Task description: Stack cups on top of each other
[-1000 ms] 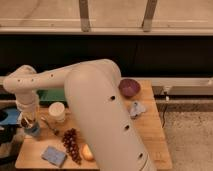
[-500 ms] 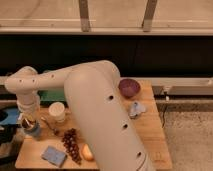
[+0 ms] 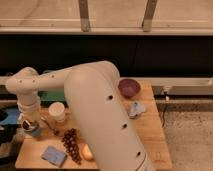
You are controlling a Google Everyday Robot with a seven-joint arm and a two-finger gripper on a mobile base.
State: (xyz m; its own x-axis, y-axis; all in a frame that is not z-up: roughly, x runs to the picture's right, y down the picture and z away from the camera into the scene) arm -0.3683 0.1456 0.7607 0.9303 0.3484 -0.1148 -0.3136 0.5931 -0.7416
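Observation:
At the table's left edge stands a light-blue cup (image 3: 34,132). A small dark metal cup (image 3: 27,124) shows at its top, seemingly resting in it. My gripper (image 3: 29,119) hangs directly over the two cups at the end of the white arm (image 3: 95,115), which fills the middle of the camera view. The wrist hides part of the cups.
A white paper cup (image 3: 56,111) stands just right of the cups. Dark grapes (image 3: 71,145), a blue sponge (image 3: 53,155) and an orange item (image 3: 87,152) lie near the wooden table's (image 3: 150,135) front. A purple bowl (image 3: 129,88) sits far right, with a crumpled pale-blue object (image 3: 136,108) nearby.
The arm and the cups stay almost where they were. No object on the table has visibly shifted.

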